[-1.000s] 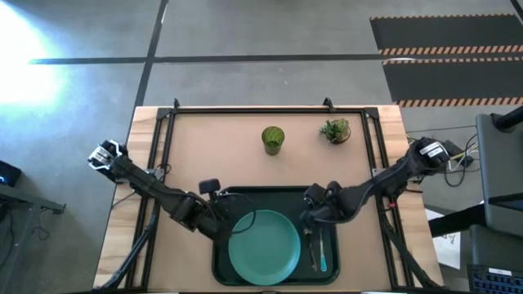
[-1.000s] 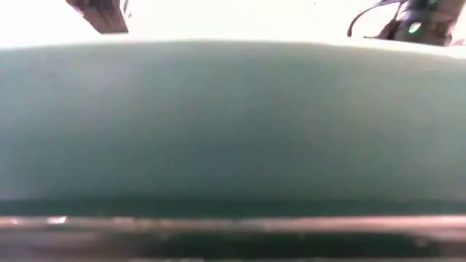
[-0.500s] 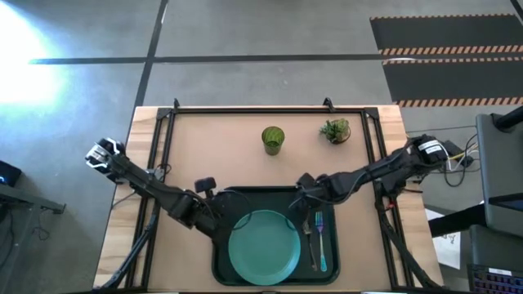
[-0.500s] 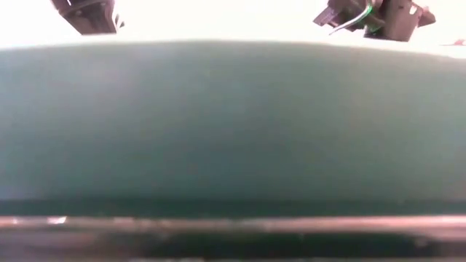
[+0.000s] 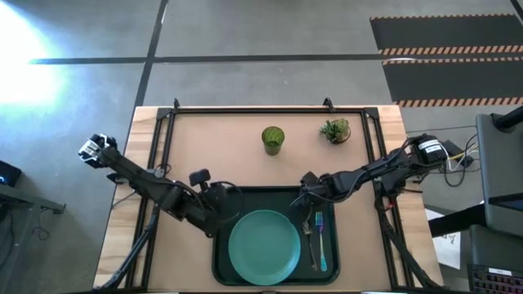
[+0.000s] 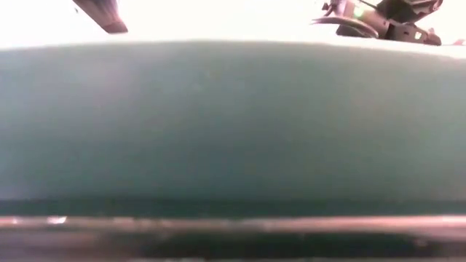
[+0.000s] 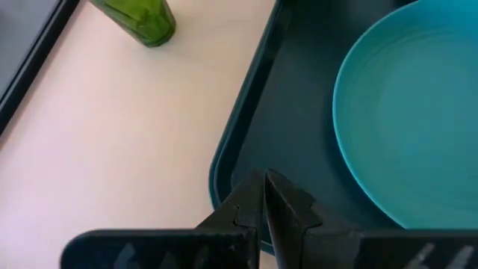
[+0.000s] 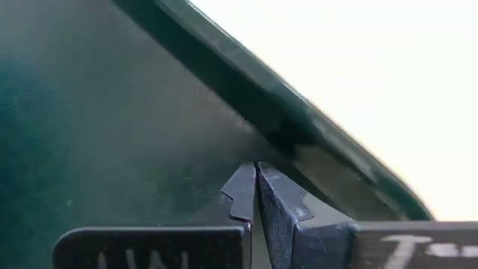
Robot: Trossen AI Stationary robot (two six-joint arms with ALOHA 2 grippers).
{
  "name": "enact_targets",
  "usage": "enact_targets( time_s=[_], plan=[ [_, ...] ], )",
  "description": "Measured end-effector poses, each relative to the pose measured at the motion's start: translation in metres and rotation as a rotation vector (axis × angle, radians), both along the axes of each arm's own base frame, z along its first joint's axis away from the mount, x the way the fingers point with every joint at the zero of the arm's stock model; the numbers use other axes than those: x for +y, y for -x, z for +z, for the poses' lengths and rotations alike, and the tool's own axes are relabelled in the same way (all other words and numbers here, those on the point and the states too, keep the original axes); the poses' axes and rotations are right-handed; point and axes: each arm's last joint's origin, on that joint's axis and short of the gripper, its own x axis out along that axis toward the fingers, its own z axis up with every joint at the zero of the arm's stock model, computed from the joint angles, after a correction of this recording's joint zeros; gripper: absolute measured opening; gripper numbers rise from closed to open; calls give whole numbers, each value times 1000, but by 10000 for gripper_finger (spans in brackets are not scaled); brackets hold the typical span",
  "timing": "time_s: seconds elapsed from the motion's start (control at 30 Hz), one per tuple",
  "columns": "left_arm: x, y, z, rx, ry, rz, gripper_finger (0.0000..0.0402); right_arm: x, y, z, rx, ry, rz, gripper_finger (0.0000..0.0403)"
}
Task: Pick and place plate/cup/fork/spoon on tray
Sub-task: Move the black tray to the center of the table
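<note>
tray (image 5: 225, 265): dark green, near bench edge | plate (image 5: 263, 247): teal, flat on it | fork (image 5: 320, 241) + spoon (image 5: 310, 245): side by side beside plate | cup (image 5: 273, 140): olive, upright, off-tray

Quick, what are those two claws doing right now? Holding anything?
Left gripper: fingers closed, holding nothing, at the tray's corner.
Right gripper: fingers closed, holding nothing, over the tray.

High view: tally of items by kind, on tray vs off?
Plate: 1, on tray
Fork: 1, on tray
Spoon: 1, on tray
Cup: 1, off tray
Potted plant: 1, off tray
Tray: 1
Total: 6
</note>
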Motion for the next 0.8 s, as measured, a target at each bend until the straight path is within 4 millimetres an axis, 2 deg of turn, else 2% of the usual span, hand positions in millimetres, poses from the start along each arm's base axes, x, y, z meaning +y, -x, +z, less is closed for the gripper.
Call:
enact_targets(
  time_s=[0.3,0.8],
  plan=[
    [3,5,-8,36,-15,16,0,-19,-2,0,8,50,-15,8],
    [12,19,-57,121,11,149,0,-51,-4,0,32,86,-33,8]
  ],
)
